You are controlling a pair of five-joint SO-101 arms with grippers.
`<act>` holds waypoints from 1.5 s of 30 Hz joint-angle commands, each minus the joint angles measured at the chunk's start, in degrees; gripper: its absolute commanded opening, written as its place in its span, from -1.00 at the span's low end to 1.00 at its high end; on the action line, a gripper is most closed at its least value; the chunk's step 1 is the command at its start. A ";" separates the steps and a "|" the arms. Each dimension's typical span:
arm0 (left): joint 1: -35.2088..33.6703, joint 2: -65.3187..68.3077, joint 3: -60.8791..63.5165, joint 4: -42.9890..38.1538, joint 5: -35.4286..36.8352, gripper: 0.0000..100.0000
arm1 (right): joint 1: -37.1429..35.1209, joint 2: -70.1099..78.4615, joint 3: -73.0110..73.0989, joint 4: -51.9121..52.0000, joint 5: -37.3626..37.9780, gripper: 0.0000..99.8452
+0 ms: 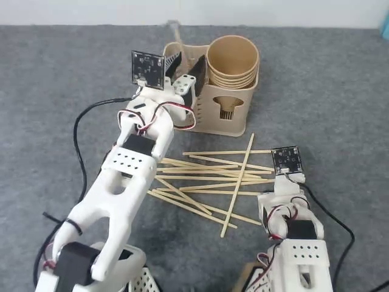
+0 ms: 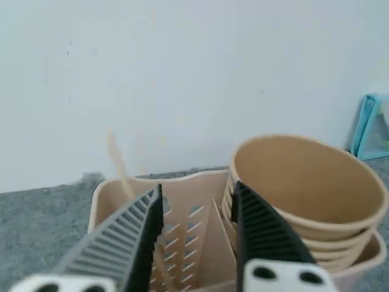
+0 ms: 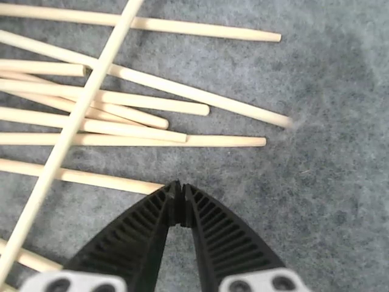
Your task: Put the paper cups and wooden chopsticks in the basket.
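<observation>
Right gripper (image 3: 180, 190), pressed together, is hovering nearest the chopsticks (image 1: 209, 177). We're watching them lying sideways across the high view's centre, left of it.

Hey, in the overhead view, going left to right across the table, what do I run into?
Looping black cable → left arm's black hand, open over the beige slotted plastic basket → stack of brown paper cups → black square board on the right arm's wrist.

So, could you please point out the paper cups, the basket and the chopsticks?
paper cups (image 1: 233, 58): high view, inside of the top cup.
basket (image 1: 209, 118): high view, front wall.
chopsticks (image 1: 240, 176): high view, shaft of the crossing stick.
</observation>
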 commanded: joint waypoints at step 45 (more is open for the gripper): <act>-34.37 -54.59 44.44 35.43 -4.57 -0.65 | -1.71 -0.31 -27.08 14.20 -22.24 -0.71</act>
